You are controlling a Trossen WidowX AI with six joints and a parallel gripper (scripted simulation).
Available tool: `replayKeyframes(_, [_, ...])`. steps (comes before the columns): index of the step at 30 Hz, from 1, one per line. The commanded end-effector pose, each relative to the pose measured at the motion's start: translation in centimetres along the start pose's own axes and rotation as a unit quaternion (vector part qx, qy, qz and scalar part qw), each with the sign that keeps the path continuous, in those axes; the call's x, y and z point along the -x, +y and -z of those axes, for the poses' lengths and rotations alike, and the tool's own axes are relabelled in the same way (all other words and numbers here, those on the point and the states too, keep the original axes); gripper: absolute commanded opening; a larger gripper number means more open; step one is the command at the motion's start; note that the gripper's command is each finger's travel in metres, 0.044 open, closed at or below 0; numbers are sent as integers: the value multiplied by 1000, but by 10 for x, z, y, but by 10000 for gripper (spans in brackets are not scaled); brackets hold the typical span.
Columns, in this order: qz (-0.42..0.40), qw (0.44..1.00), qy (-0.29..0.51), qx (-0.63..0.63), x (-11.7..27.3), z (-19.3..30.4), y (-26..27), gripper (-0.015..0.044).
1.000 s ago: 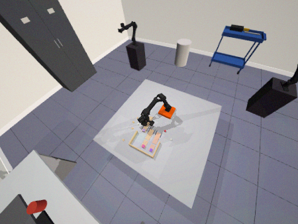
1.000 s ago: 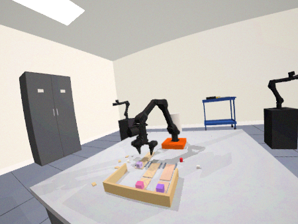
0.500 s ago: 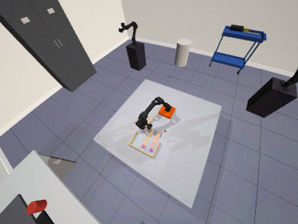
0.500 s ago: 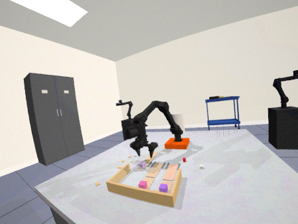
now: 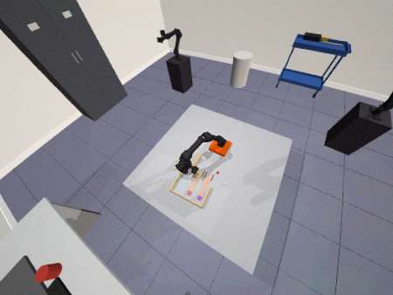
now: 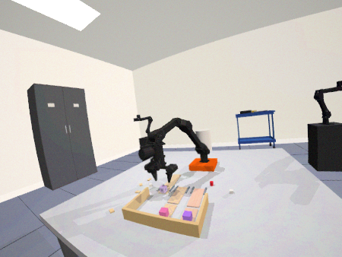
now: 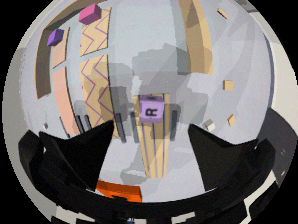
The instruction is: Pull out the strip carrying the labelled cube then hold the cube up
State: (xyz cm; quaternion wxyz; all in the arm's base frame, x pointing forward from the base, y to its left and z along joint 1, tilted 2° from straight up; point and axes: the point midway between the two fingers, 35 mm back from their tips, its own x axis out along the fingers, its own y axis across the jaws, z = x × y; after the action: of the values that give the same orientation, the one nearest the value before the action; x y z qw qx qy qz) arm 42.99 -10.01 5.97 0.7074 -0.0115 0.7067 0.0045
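Observation:
The lilac cube (image 7: 151,109) (image 6: 163,188), labelled R, sits at the far end of the unbroken striped strip (image 7: 157,155) (image 6: 175,179), which sticks out past the dark guide posts towards the arm's base. My gripper (image 7: 152,126) (image 6: 163,180) is open and empty, above the strip and cube, with its fingers to either side of them in the wrist view. The zigzag strip (image 7: 97,95) (image 6: 178,195) is split by a gap, with a pink cube (image 7: 90,14) (image 6: 163,211) on its far piece. The salmon strip (image 7: 64,100) (image 6: 196,198) is also split, with a purple cube (image 7: 55,37) (image 6: 187,215) on its far piece.
A low wooden frame (image 6: 163,224) (image 7: 198,40) surrounds the far strip pieces on three sides. Dark guide posts (image 7: 173,125) flank the strips. Small tan blocks (image 7: 228,85), a white bit (image 6: 231,191) and a red bit (image 6: 211,183) lie around. The orange base (image 6: 203,165) is behind.

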Motion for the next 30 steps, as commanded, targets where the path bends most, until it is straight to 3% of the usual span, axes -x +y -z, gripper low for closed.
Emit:
replayKeyframes(1, [-1, 1000, -4, -4, 1, -4, 0, 335])
replayKeyframes(5, [-1, 1000, -4, -4, -6, -4, 0, 250])
replayKeyframes(30, [-1, 1000, -4, -4, -47, -4, 0, 250])
